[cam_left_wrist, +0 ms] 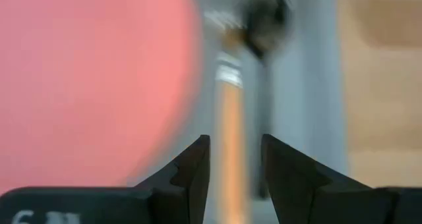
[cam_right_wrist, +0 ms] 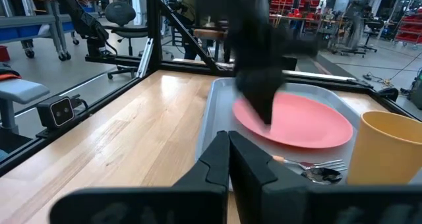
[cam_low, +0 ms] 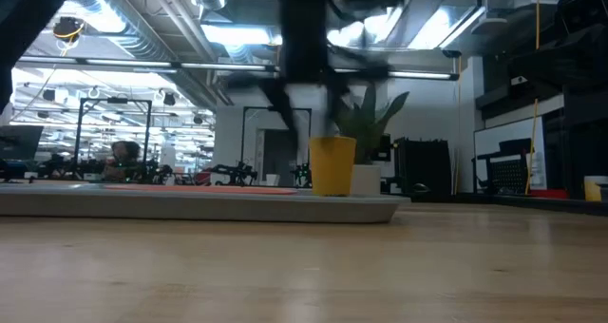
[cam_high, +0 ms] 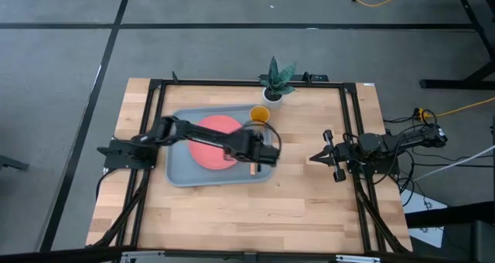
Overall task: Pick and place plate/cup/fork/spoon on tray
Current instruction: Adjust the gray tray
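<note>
The grey-blue tray [cam_high: 179,170] lies at the table's middle. The coral plate [cam_high: 207,135] rests flat on it, as the right wrist view [cam_right_wrist: 303,122] also shows. The yellow cup [cam_high: 260,114] stands upright in the tray's far right corner. The fork [cam_left_wrist: 231,132] and the dark spoon [cam_left_wrist: 265,20] lie side by side on the tray floor by its right rim, right of the plate. My left gripper [cam_left_wrist: 236,165] is open above the fork's orange handle, one finger on either side, touching nothing. My right gripper [cam_right_wrist: 229,141] is shut and empty at the table's right side.
A white pot with a green plant [cam_high: 276,83] stands just beyond the tray's far right corner, behind the cup. Bare wood lies between the tray and my right gripper [cam_high: 313,156] and along the table's near edge.
</note>
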